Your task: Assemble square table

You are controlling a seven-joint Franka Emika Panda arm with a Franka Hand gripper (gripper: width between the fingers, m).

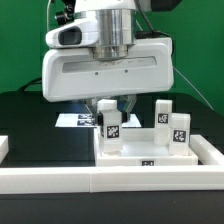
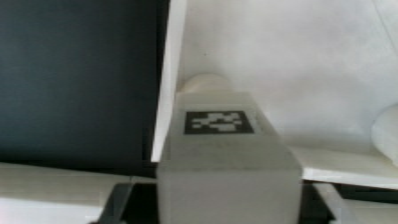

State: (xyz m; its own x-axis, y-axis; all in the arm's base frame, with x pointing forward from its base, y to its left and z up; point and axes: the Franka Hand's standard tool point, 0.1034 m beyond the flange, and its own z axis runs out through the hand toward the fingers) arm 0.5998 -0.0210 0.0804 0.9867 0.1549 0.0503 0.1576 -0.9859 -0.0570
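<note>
Item one: gripper, directly over a short white leg standing left of centre on the square slab. My wrist view shows that leg between the fingers, which look closed against its sides, though contact is blurred and I cannot confirm it.

Item two: leg, white block, black-and-white tag on its face.

Item three: two more tagged legs upright just right of it.

Item four: white border rails enclose the slab near and right; black table open to the left.
</note>
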